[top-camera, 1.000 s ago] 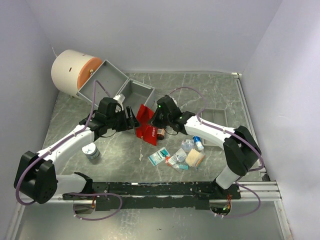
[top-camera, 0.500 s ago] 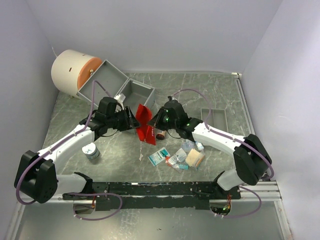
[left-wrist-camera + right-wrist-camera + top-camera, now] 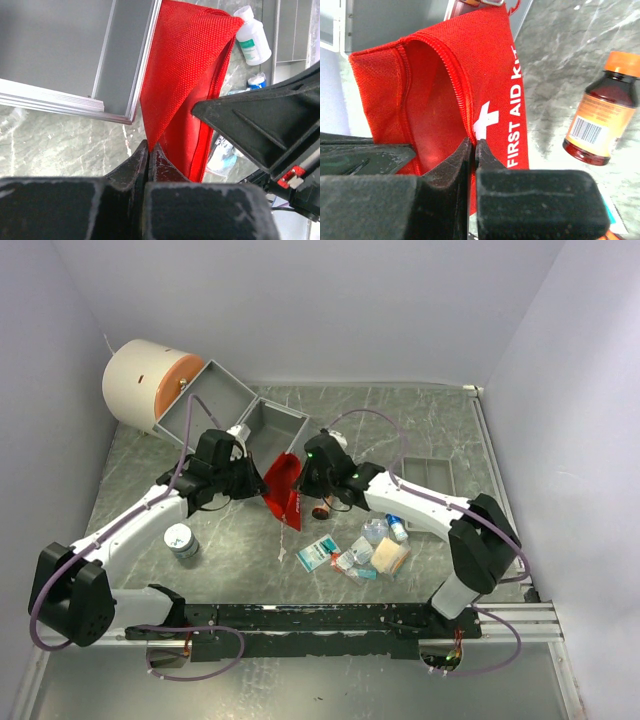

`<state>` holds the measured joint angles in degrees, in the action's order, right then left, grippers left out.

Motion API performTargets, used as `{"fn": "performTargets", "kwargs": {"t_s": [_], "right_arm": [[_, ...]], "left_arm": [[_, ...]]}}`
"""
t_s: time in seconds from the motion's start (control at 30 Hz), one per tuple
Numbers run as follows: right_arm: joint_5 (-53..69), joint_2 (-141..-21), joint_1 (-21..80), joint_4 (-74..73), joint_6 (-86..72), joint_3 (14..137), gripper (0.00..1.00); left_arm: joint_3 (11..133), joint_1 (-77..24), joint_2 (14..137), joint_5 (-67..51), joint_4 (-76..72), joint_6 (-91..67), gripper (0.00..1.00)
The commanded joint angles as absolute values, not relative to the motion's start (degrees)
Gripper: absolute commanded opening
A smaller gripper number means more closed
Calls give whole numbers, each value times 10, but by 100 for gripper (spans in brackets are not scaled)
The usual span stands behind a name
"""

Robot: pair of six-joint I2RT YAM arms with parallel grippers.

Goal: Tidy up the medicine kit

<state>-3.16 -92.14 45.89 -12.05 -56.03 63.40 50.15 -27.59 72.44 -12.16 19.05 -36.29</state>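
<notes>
The red first-aid pouch (image 3: 282, 490) is held between the two arms near the middle of the marble table (image 3: 440, 420), with its zippered mouth gaping open. At the pouch's 9 o'clock, the left gripper (image 3: 149, 147) has its fingers pressed almost together on a corner of the woven fabric. At the pouch's 3 o'clock, the right gripper (image 3: 472, 142) is likewise closed to a sliver, pinching the zipper rim just beside the white cross and the "FIRST AID KIT" lettering. An amber medicine bottle (image 3: 597, 120) with an orange cap lies on its side at the pouch's 4 o'clock, near it but apart. A teal packet (image 3: 318, 553) lies at 5 o'clock, at the edge of a small heap of supplies. In the left wrist view a white bottle (image 3: 252, 35) lies just past the pouch's far corner, at 1 o'clock. A small gray bin (image 3: 275, 430) sits close by at the pouch's 12 o'clock, with a larger gray bin (image 3: 215, 400) at 11 o'clock. Beyond that, at 10 o'clock, is a white cylinder (image 3: 135, 380) with an orange face. A round tin (image 3: 181, 541) stands at 8 o'clock, and a shallow gray tray (image 3: 430, 475) lies at 3 o'clock.
</notes>
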Motion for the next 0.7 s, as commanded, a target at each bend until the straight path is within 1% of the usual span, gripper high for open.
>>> {"fn": "performTargets", "kwargs": {"t_s": [0.0,0.17,0.27,0.43,0.53,0.57,0.67], "right_arm": [[-175,-955,487,-277,-520,714,0],[-278,-1004,511,-409,-527,790,0],[-308,-1018,516,-456,-534,809,0],[-318,-1006,516,-467,-530,811,20],[-243,-969,515,-372,-465,779,40],[-209,-954,514,-331,-442,763,45],[-146,-912,509,-254,-415,737,51]], "left_arm": [[542,-279,731,-82,223,-331,7],[565,-279,751,-71,248,-322,7],[569,-279,758,-65,255,-314,7],[567,-279,762,-66,250,-309,7],[566,-279,765,-85,238,-303,7],[566,-279,767,-92,236,-300,7],[571,-279,772,-105,237,-286,7]]}}
